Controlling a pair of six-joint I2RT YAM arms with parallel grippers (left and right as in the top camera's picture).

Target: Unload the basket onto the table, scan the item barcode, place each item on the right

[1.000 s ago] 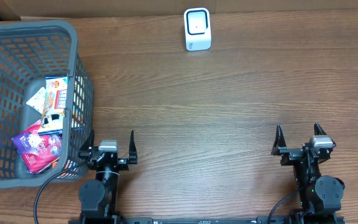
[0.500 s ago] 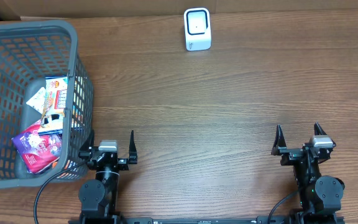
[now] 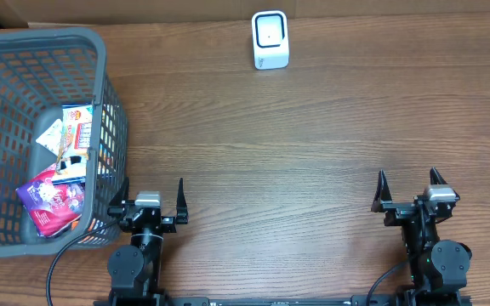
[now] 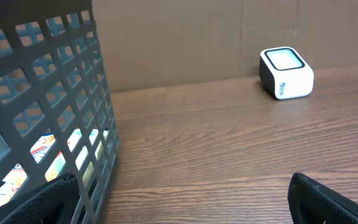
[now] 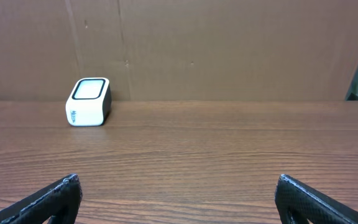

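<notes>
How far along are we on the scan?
Nothing looks done yet. The snack packets lie in the basket, and the scanner stands alone at the far edge. Nothing in hand: left pincer and right pincer are open and empty near the front. Left: pick an item, show its barcode to the scanner.

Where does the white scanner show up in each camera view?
Overhead: scanner at top centre.
Left wrist: scanner at upper right.
Right wrist: scanner left of centre.
Shared landmark: the cardboard wall just behind it, seen in all three views.
</notes>
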